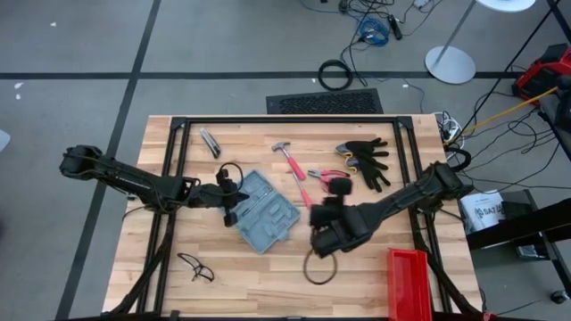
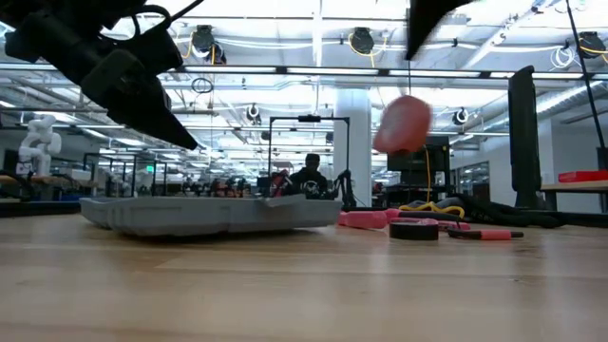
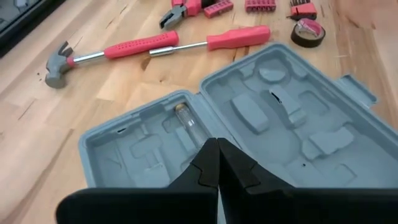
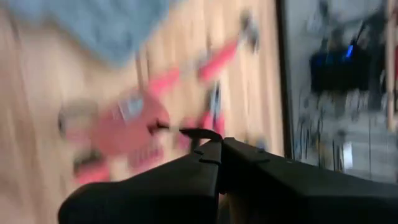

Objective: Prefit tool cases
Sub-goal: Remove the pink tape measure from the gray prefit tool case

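The wooden desk (image 1: 161,267) carries everything, largest first: the blue-grey tool case (image 1: 264,212) lies open and flat near its middle, grey moulded tray up, so the recesses are ready to take tools. Its pockets look empty except for a small clear vial (image 3: 189,122) near the hinge. The red bin (image 1: 410,283) stands at the near right edge, well apart. Beyond the case lie the red-handled hammer (image 1: 290,160), pliers (image 1: 326,174) and black gloves (image 1: 368,159), probably laid out within reach for fitting. The left tool (image 3: 217,163) hangs closed and empty over the case's near edge; the right tool (image 4: 219,155), also closed but holding a small pink-red item, hovers just right of the case.
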`<action>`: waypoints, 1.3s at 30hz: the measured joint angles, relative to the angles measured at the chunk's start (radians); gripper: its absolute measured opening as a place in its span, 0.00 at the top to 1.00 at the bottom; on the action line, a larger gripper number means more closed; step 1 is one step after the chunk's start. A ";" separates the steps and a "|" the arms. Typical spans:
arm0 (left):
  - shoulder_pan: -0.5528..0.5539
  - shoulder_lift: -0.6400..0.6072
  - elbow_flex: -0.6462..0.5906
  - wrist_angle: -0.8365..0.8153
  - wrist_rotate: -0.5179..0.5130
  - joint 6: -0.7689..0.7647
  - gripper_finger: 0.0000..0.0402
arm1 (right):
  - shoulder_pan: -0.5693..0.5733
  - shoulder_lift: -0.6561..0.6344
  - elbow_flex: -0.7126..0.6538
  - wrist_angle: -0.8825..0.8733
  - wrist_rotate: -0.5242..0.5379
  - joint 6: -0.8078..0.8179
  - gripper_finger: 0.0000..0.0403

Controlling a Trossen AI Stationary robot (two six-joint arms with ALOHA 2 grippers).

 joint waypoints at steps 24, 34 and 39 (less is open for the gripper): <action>-0.002 0.000 0.000 0.004 -0.007 0.018 1.00 | 0.011 -0.247 -0.542 0.023 -0.218 0.359 1.00; -0.001 0.000 0.000 0.005 -0.011 0.020 1.00 | -0.035 -0.311 -0.790 0.285 -0.280 0.280 1.00; 0.010 0.000 0.000 0.005 -0.015 0.020 1.00 | -0.071 -0.311 -0.860 0.255 -0.218 0.298 1.00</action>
